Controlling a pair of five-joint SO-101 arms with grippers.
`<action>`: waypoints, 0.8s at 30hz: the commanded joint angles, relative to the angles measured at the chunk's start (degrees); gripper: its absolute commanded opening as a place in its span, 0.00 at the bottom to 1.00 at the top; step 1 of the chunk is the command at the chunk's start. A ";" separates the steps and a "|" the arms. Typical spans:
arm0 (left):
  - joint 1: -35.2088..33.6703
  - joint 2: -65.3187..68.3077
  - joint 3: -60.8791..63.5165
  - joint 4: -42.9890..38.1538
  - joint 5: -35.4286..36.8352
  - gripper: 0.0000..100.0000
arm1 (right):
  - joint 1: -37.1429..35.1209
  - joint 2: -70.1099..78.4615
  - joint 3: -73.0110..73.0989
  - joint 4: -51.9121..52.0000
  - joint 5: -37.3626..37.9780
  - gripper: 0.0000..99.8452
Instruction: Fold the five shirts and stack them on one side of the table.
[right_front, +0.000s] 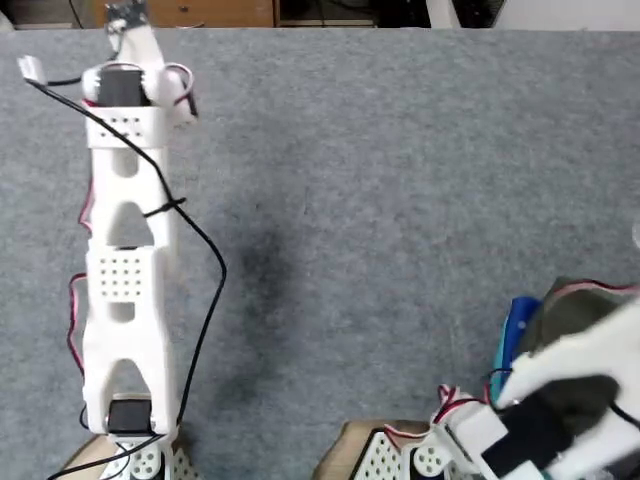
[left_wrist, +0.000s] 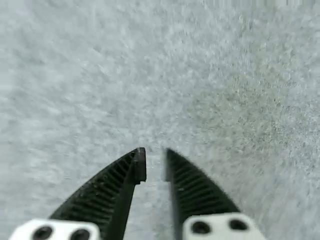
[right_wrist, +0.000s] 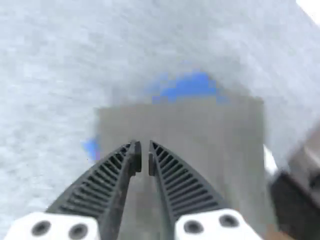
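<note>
A folded grey shirt (right_front: 575, 305) lies at the table's near right corner on top of a blue shirt (right_front: 518, 325), whose edge sticks out on the left. My right arm (right_front: 590, 365) hangs over this stack. In the right wrist view the right gripper (right_wrist: 145, 157) is shut and holds nothing, high above the grey shirt (right_wrist: 210, 135), with the blue shirt (right_wrist: 187, 85) showing beyond it. My left arm (right_front: 125, 230) stretches along the left side to the far edge. Its gripper (left_wrist: 155, 165) is shut and holds nothing above bare felt.
Grey felt (right_front: 380, 180) covers the table. A black cable (right_front: 205, 250) trails along the left arm. Wooden furniture (right_front: 210, 12) stands beyond the far edge. A dark object (right_wrist: 295, 195) sits beside the stack in the right wrist view.
</note>
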 joint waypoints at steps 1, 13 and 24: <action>-1.32 -12.88 8.35 0.88 -3.87 0.02 | -13.14 -3.21 -3.74 1.05 -2.20 0.04; -3.34 -63.25 62.95 0.62 -13.54 0.02 | -34.95 -11.38 0.48 -2.55 1.93 0.00; -12.40 -99.30 112.70 -6.95 -17.14 0.02 | -40.75 -29.85 42.07 -16.97 2.11 0.00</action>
